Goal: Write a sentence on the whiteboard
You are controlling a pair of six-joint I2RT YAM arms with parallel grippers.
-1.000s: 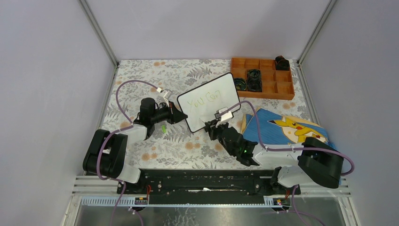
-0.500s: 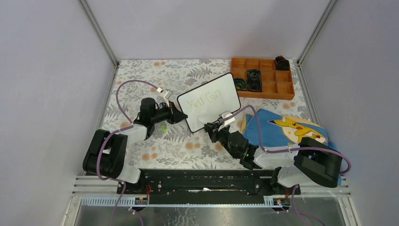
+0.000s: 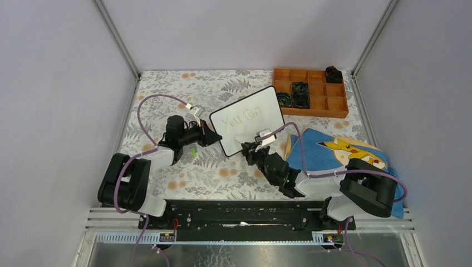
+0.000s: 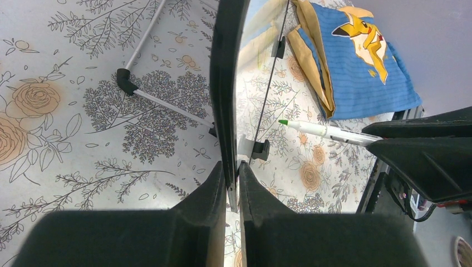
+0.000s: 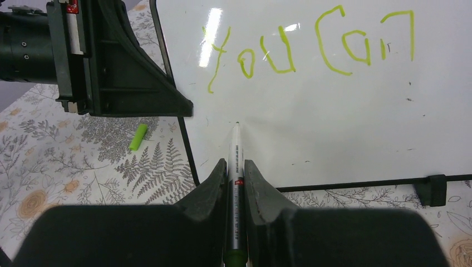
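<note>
At table centre: whiteboard (image 3: 247, 119) upright, left edge clamped by left gripper (image 4: 231, 183) | right gripper (image 5: 235, 169) pinches marker (image 5: 236, 142), tip shifted lower-left, under "You" | sentence (image 5: 311, 50) unchanged: "You Can"

Your left arm (image 3: 158, 157) reaches forward and inward, lying low. Your left gripper (image 3: 209, 136) has its jaws pinched on the side edge of the whiteboard (image 3: 253, 111). Your right arm (image 3: 314, 181) stretches forward-left, and your right gripper (image 5: 235, 164) holds a pen (image 5: 236, 140) between closed jaws.

Propped whiteboard (image 3: 261, 105) carries green sentence (image 5: 309, 47) reading "You Can".
</note>
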